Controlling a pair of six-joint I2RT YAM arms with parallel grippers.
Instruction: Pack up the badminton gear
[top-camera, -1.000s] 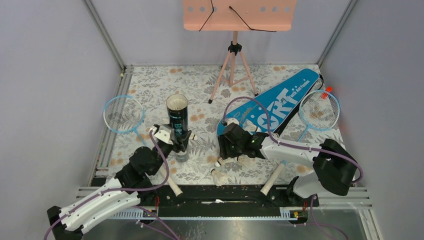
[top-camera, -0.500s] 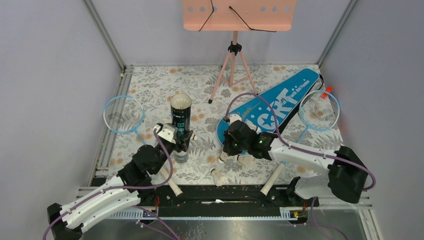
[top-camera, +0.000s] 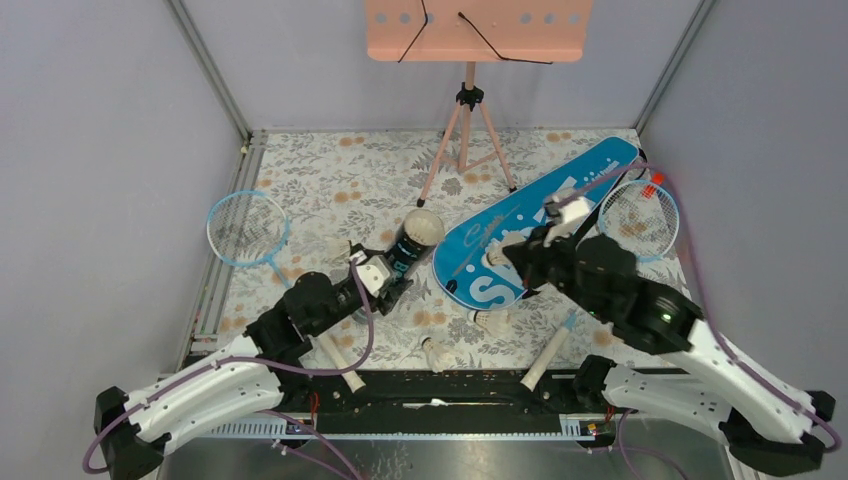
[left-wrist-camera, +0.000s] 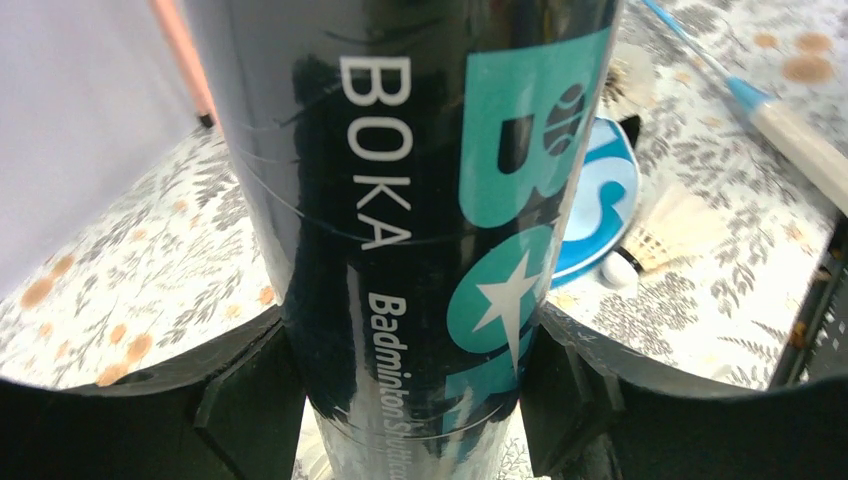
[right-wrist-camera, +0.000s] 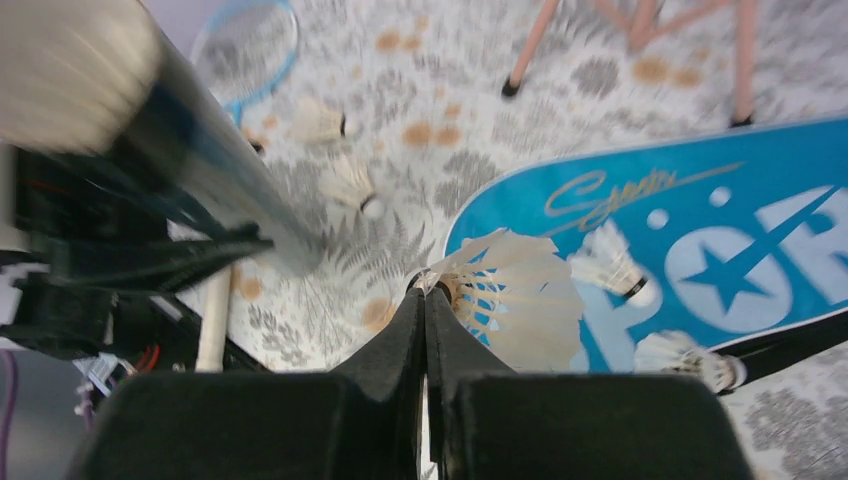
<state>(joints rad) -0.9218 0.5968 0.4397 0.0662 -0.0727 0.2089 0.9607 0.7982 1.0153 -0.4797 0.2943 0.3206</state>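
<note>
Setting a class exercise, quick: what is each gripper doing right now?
Left gripper: closed around the black tube.
Right gripper: shut, pinching a white shuttlecock by its feathers.

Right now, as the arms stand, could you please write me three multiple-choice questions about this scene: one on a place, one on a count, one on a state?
1. The right gripper hangs over: A) the blue bag; B) a red box; C) a sink.
2. How many rackets show in the top view? A) one; B) two; C) four.
3. The black tube in the left gripper is: A) upright; B) tilted; C) lying loose on the cloth.

Answers:
1 A: the bag's lettering shows beneath its shut fingers, which pinch a shuttlecock.
2 B: one at the left, one beside the bag.
3 B: its mouth leans toward the bag.
</note>
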